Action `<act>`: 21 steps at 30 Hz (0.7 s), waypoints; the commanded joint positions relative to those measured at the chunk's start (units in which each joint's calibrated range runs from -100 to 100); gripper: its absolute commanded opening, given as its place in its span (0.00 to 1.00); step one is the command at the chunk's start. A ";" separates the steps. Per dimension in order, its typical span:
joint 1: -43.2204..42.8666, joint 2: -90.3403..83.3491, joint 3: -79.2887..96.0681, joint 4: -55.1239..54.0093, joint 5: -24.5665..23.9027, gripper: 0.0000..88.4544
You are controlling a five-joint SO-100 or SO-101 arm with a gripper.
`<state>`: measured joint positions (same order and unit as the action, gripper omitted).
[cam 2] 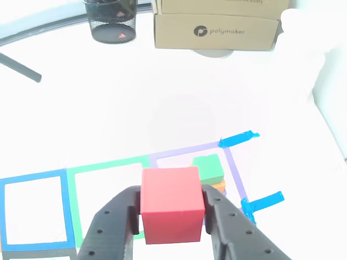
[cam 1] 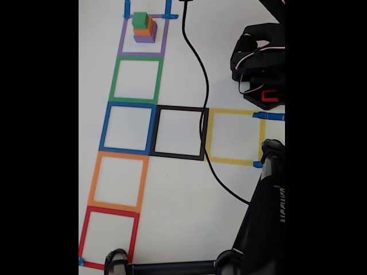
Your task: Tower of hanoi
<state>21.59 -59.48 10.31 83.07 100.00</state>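
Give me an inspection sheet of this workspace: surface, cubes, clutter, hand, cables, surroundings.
Surface: white table with taped square outlines in purple, green, blue, orange, red, black and yellow.
Job's things: green cube on orange cube on purple cube, stacked inside the purple square; red cube is off the stack, held in the hand.
Clutter: blue tape tabs at the purple square's corners.
Hand: the hand is shut on the red cube, short of the stack in the other view.
Cables: black cable runs across the black and yellow squares.
Surroundings: black mesh cup and a cardboard box marked polymaker at the far edge.
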 commanded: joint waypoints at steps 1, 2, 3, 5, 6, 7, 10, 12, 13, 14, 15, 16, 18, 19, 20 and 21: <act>-1.65 -2.90 -5.13 4.62 0.00 0.00; -1.65 -3.95 -4.68 5.27 0.00 0.00; -1.46 -4.92 -3.86 5.59 0.00 0.00; -1.17 -7.18 -0.95 5.19 0.00 0.00; -0.88 -8.71 1.78 4.22 0.00 0.00; -0.79 -10.08 4.50 2.76 0.00 0.00; -0.98 -14.52 16.59 -4.45 0.00 0.00; -1.84 -15.33 23.69 -9.55 0.00 0.00; -2.80 -15.41 27.41 -12.63 0.00 0.00; -3.85 -15.41 31.69 -16.43 0.00 0.00; -5.10 -15.33 36.14 -20.89 0.00 0.00; -6.25 -15.01 40.78 -26.39 0.00 0.00; -8.46 -12.59 48.50 -37.40 0.00 0.00; -9.61 -10.57 51.05 -42.18 0.00 0.00; -10.95 -8.87 53.87 -47.04 0.00 0.00; -12.39 -7.02 57.23 -52.55 0.00 0.00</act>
<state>13.63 -71.89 57.86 50.34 99.46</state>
